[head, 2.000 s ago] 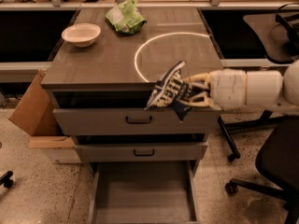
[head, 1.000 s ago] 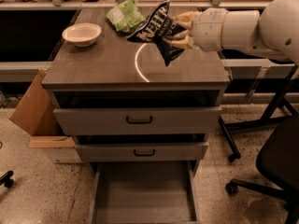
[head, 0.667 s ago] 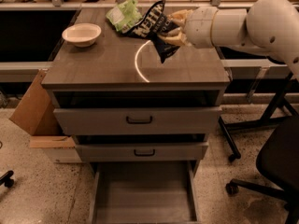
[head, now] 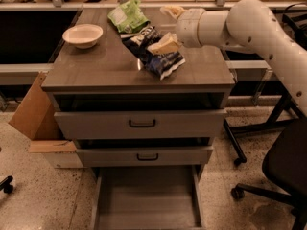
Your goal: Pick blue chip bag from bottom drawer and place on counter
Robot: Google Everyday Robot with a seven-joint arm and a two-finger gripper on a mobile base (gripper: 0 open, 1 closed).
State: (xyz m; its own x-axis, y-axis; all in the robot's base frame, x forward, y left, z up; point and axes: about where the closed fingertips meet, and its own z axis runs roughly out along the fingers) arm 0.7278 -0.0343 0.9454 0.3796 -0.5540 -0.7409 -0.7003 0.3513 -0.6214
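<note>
The blue chip bag [head: 156, 54] lies flat on the counter [head: 91, 73], right of its middle, just in front of the green bag. My gripper [head: 168, 28] hangs over the bag's far right side, reaching in from the right. Its fingers stand apart: one fingertip [head: 164, 44] rests over the bag, the other is higher, toward the back of the counter. It looks open, with the bag no longer clamped. The bottom drawer [head: 146, 202] is pulled out below, its grey floor bare.
A white bowl [head: 82, 35] sits at the counter's left rear, and a light green wrinkly bag [head: 127, 16] at the rear middle. Two upper drawers with black handles [head: 142, 123] are slightly ajar. A cardboard box [head: 31, 114] stands at the left, and an office chair [head: 285, 169] at the right.
The gripper carried the bag up from in front of the drawers to above the counter, then lowered it. The bag now lies on the counter and the fingers have spread.
</note>
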